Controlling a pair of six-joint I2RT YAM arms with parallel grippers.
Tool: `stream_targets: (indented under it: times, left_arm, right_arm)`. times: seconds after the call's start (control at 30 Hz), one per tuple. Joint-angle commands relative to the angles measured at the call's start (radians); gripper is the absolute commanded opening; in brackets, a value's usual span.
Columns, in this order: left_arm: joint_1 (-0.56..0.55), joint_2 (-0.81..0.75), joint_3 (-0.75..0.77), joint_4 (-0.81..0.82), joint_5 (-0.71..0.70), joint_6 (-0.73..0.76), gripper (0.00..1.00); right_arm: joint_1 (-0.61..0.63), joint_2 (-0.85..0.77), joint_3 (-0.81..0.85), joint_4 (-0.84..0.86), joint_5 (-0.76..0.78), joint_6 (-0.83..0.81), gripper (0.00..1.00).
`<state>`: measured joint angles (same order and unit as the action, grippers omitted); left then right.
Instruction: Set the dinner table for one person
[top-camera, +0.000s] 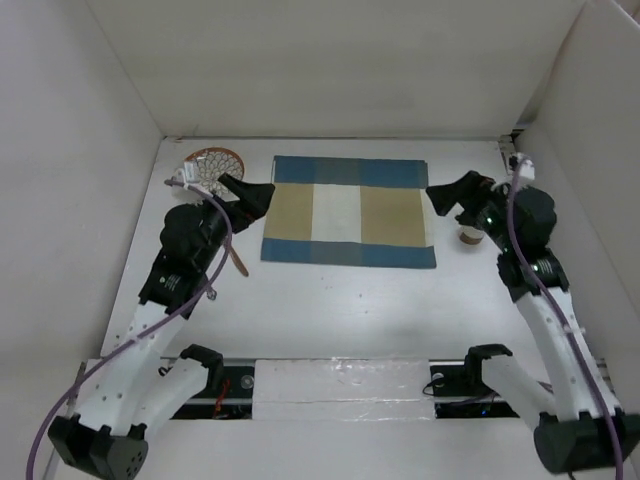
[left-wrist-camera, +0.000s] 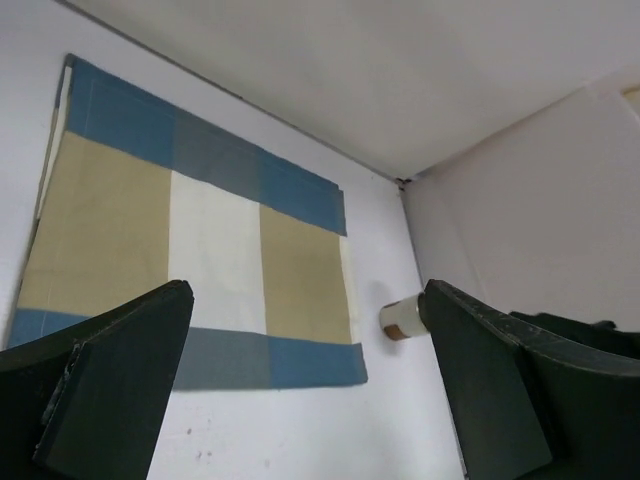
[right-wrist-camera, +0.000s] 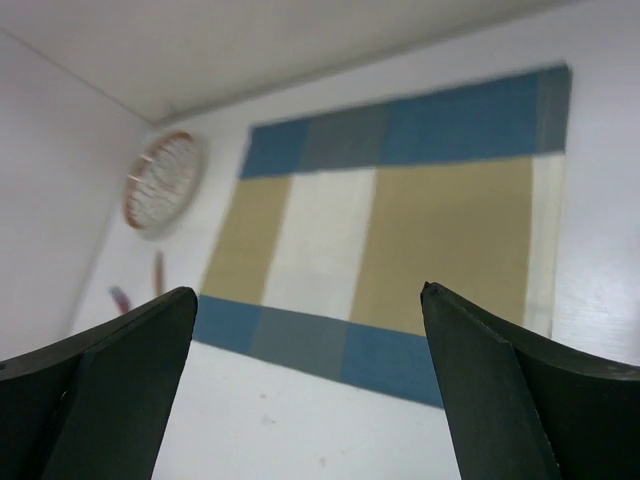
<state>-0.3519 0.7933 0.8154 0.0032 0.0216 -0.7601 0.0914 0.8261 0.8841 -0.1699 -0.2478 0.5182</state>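
- On the dinner table (top-camera: 340, 300), the wide white surface walled by panels, the checked placemat (top-camera: 348, 212) lay flat toward the far wall. The arms' bases sat at the table's near edge.
- The left gripper (top-camera: 258, 192) hung at the mat's left edge with its jaws spread wide and nothing between them. The right gripper (top-camera: 442, 197) stood the same way at the right edge, released and empty.
- Both sets of fingers were well above the cloth. If either one dipped down to it while pulling away, it could have caught the hem and rucked or skewed the mat.
- The plate (top-camera: 212, 163) sat in the far left corner, partly hidden behind the left arm. Reaching for it from that close might have knocked it against the wall or left only a thin grip on the rim, so it could tip during the lift.
- A brown-handled utensil (top-camera: 238, 262) lay under the left forearm; what kind it was could not be made out. Lowering or swinging that arm risked dragging it across the table.
- The small cup (top-camera: 468, 237) stood just beside the right wrist, off the mat. A careless turn of that arm could have toppled it or rolled it away.
- With both arms working over one mat, moves toward the centre at the same time risked a collision.
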Motion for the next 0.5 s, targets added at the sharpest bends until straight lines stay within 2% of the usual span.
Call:
stream_targets:
  times: [0.0,0.03,0.13,0.2,0.3,0.47]
  left_arm:
    - [0.001,0.190,0.060,-0.005,0.004,0.048,1.00]
    - [0.001,0.242,0.079,-0.005,0.005,0.057,1.00]
    - [0.001,0.449,0.198,-0.043,-0.009,0.067,1.00]
    - [0.001,0.526,0.303,-0.130,-0.067,0.067,1.00]
    - [0.001,0.607,0.369,-0.178,-0.142,0.055,1.00]
    - [0.001,0.725,0.448,-0.204,-0.126,0.067,1.00]
  right_arm:
    - [0.046,0.216,0.032,-0.014,0.045,-0.084,1.00]
    - [0.056,0.334,0.083,-0.031,0.062,-0.114,1.00]
    - [0.077,0.553,0.223,-0.077,0.096,-0.155,1.00]
    - [0.088,0.634,0.294,-0.150,0.143,-0.178,1.00]
    - [0.111,0.718,0.332,-0.135,0.176,-0.178,1.00]
    - [0.131,0.922,0.469,-0.215,0.220,-0.178,1.00]
